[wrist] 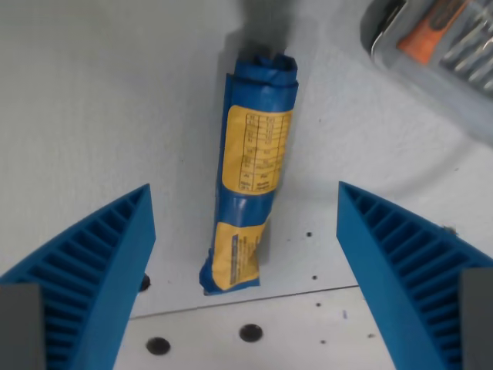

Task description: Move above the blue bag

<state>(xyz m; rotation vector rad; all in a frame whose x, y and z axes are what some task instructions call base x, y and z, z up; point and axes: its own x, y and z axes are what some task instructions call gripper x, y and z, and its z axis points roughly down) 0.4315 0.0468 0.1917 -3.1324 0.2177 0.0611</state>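
1. The gripper (245, 196) stands open: its two blue ribbed fingers (100, 270) rise from the lower corners of the wrist view, spread wide, with nothing held between them.
2. The blue bag (253, 166) lies rolled into a long bundle on the white table (92, 100), in the gap between the fingers and touching neither of them.
3. The bag runs from near to far, leaning slightly toward the wrist view's right at its far end, where the blue film is crumpled.
4. Two yellow labels (258, 150) with dark print show on the bag, one across its middle and one at its near end; the print is too small to read.
5. A clear plastic case (439, 42) with an orange insert and rows of metal pieces sits at the far right corner, well apart from the bag and cut off by the picture's edge.
6. The table shows a seam near the bag's near end, with several round dark holes (250, 333) in the panel on the near side of it.
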